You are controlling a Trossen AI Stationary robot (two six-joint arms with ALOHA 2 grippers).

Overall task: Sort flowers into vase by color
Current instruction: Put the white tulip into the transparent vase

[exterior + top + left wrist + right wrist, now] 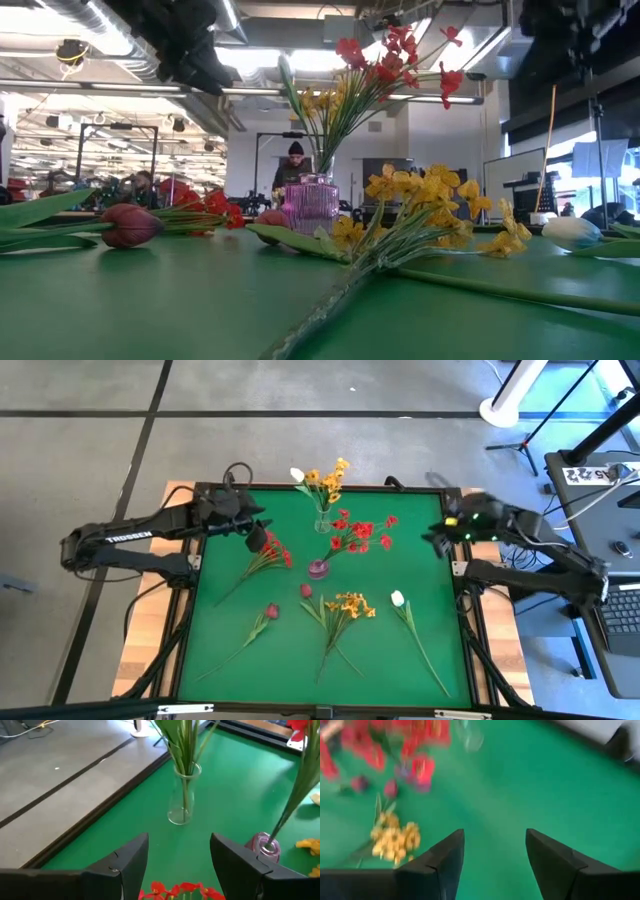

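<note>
High view: the left gripper (258, 536) hangs with its fingers part open and empty just above a red flower bunch (272, 552) lying on the green table (220, 650). The right gripper (437, 540) moves at the table's right edge, fingers apart, holding nothing. A clear vase (323, 520) near the far edge holds yellow flowers and a white bud; a pink vase (318, 568) nearby holds red blossoms (362, 530). Loose on the table lie a yellow bunch (348, 604), a white bud (397, 598) and two dark red buds (271, 611).
</note>
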